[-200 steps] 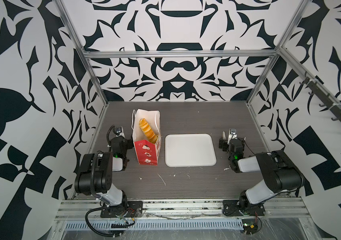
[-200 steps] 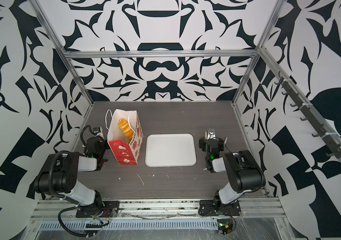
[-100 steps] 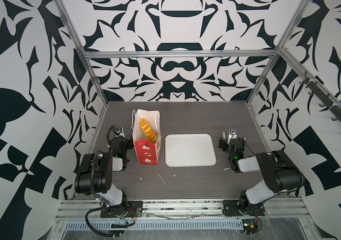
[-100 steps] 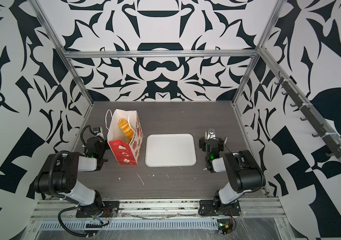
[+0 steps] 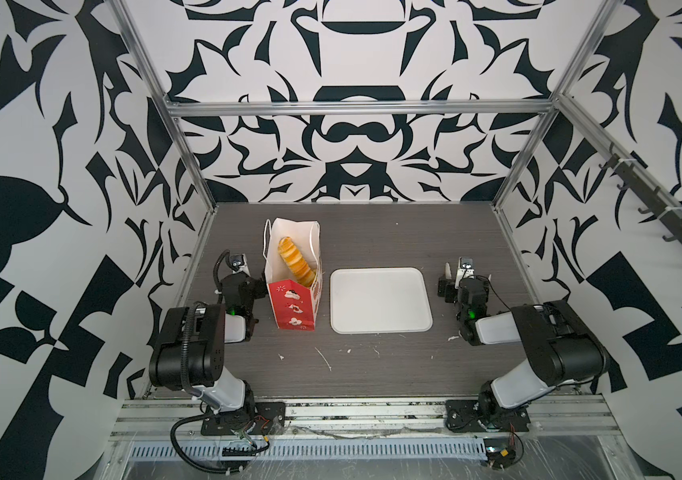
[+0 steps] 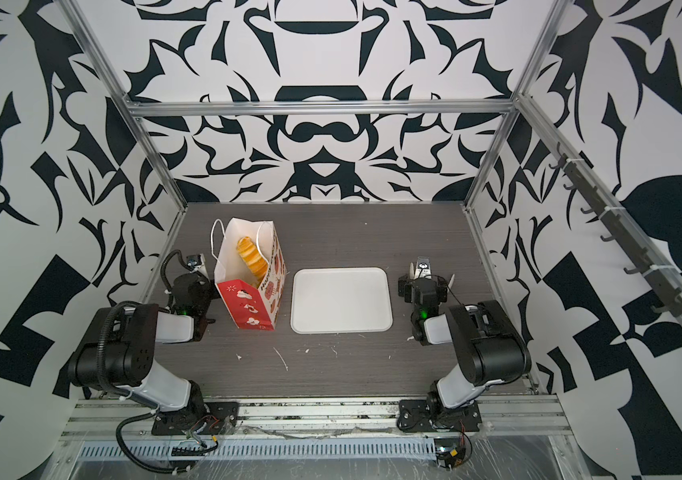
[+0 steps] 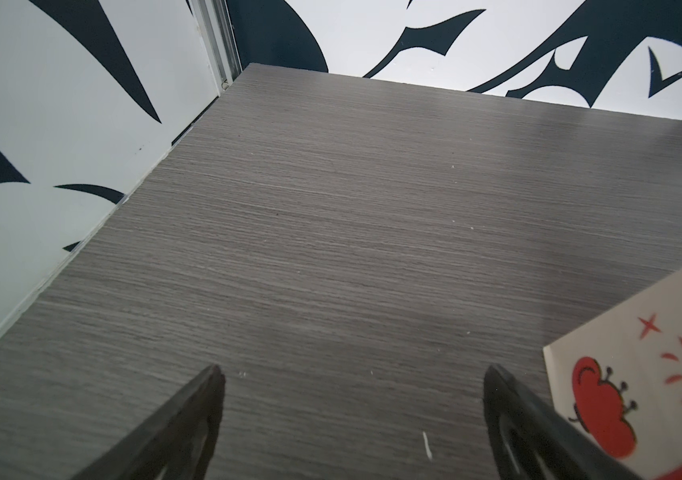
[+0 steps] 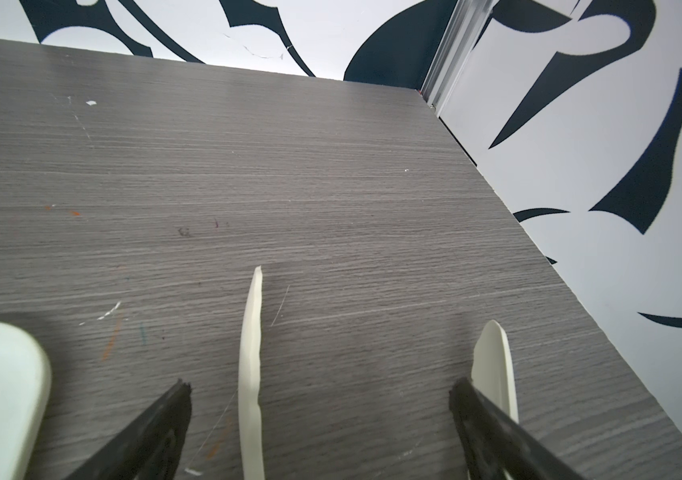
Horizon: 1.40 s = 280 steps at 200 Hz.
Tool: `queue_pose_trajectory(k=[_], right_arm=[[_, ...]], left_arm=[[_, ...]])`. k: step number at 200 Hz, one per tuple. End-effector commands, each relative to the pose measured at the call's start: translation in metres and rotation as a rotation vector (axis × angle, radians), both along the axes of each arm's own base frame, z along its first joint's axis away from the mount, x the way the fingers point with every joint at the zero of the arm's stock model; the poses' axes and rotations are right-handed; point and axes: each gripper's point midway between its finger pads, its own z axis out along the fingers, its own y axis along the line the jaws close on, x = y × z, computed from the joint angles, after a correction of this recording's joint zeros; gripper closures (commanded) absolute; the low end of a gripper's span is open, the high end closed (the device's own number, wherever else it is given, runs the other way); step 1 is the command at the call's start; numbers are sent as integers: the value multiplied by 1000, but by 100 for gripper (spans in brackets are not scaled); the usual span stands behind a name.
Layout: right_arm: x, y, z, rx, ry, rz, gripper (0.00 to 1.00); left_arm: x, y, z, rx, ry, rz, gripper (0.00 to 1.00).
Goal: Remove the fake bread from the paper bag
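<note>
Nothing is out yet; the fake bread [image 5: 294, 258] sits inside the upright paper bag [image 5: 292, 309] on the bench [image 5: 372, 374], beside a bare white tray [image 5: 379, 301]; the left end effector [image 7: 352, 374] and right end effector [image 8: 319, 385] stand wide open, empty; all the lifting is left to do

Black-and-white left arm [image 5: 206, 349], at seven o'clock, carries a ribbed black cable [image 5: 184, 345]; matching right arm [image 5: 555, 353] shows a green light [image 5: 472, 314].

Bright, even, diffuse light with soft faint shadows; top views sharp, wrist views wide-angle with blurred near edges.
</note>
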Motion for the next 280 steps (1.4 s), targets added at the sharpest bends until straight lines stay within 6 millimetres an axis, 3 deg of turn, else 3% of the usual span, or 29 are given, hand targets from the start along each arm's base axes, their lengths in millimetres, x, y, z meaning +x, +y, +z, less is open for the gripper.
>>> queue_pose_trajectory(k=[1,25,57,68,72,101,126,146,167,186,221,242,280], right_arm=[[9,-2,19,8,-65,-17,0],[8,-2,22,9,-81,-21,2],[5,1,48,-53,-75,-69,1],[3,0,60,-96,-80,-109,0],[2,1,65,-112,-83,-117,0],[0,8,99,-125,-116,-168,0],[2,21,111,-44,-57,-109,0],[-1,33,118,12,-43,-46,0],[-6,39,117,36,-12,-9,0],[-11,42,112,55,18,6,0],[-13,43,97,74,55,4,0],[-9,47,88,89,74,7,0],[-6,50,80,106,97,12,0]], left_arm=[[6,-1,12,-3,-36,-11,1],[5,2,18,4,-54,1,3],[-4,18,57,3,-59,106,11],[-7,25,77,16,-91,159,13],[-10,27,97,22,-143,177,12],[-38,40,182,11,-325,285,8],[-62,31,240,-55,-409,284,9],[-74,10,267,-135,-375,210,11],[-84,-28,274,-190,-250,52,11],[-101,-57,265,-204,-114,-72,11],[-128,-85,247,-158,73,-210,10],[-123,-89,236,-125,121,-215,9],[-94,-98,215,-70,190,-184,9]])
